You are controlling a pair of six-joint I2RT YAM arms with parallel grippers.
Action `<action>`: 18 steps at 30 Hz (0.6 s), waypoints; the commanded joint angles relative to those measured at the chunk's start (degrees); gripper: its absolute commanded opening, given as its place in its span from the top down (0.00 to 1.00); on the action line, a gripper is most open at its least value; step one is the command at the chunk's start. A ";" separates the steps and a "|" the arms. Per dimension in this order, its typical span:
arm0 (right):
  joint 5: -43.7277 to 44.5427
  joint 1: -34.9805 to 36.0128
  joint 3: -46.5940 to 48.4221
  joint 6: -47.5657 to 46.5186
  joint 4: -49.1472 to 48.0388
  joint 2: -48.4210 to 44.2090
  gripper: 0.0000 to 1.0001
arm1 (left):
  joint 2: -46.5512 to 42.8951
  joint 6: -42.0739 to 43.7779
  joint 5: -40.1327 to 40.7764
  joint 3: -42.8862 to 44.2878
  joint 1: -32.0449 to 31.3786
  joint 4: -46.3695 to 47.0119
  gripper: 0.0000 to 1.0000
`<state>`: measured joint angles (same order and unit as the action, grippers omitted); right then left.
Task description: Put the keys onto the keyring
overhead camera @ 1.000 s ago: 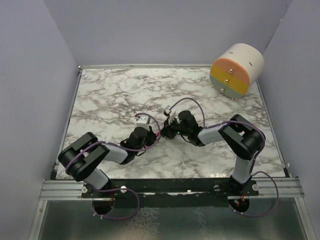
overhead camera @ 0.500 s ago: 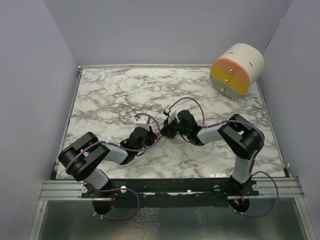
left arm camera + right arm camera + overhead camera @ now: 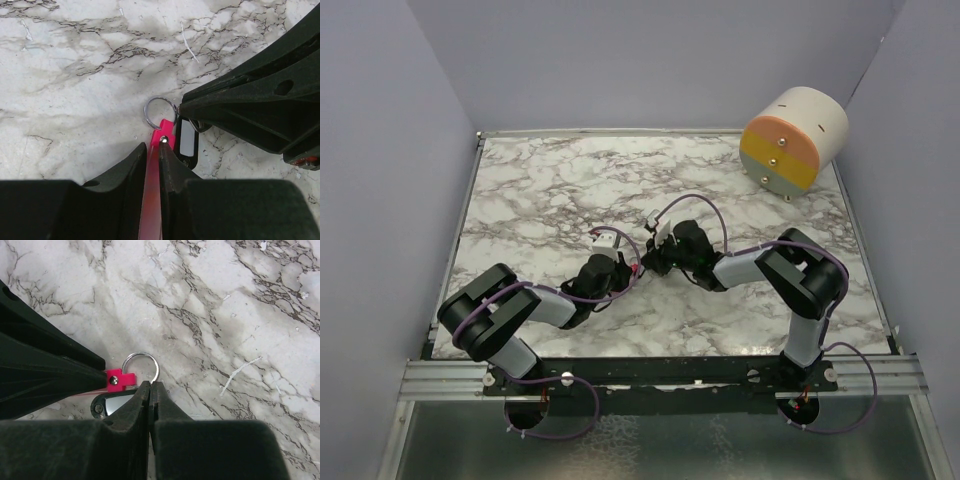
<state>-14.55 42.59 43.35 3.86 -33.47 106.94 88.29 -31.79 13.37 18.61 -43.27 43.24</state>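
Both arms meet about mid-table (image 3: pixel 540 190). The left gripper (image 3: pixel 153 148) is nearly closed and pinches the pink strip of the keyring (image 3: pixel 163 131) edge-on. Its metal ring (image 3: pixel 146 111) pokes out past the fingertips. The right gripper (image 3: pixel 150 386) is squeezed fully together, tips right at the ring's rim, though I can't tell if it's actually nipping the wire. The key (image 3: pixel 185 140) sits just beside the strip, tucked under the right fingers; no idea if it's threaded on.
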 commanded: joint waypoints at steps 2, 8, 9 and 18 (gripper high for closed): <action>4.72 0.28 0.47 -3.44 0.66 -1.52 0.99 | 2.13 0.68 1.05 -1.76 -0.19 -6.46 0.80; 6.37 0.24 -1.65 -5.04 -3.06 -3.22 0.99 | 2.49 0.76 0.88 -1.63 -0.21 -6.46 0.80; 6.33 0.22 -1.84 -5.39 -3.43 -3.42 0.99 | 2.42 0.74 0.87 -1.59 -0.16 -6.54 0.80; 0.83 0.30 -5.90 -9.15 -7.32 -6.89 0.99 | 2.07 1.26 1.03 -1.39 -0.15 -6.59 0.80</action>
<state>-10.57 42.70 40.16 -2.02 -35.94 103.20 88.58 -31.75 13.37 18.61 -43.27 43.68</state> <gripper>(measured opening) 0.013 0.197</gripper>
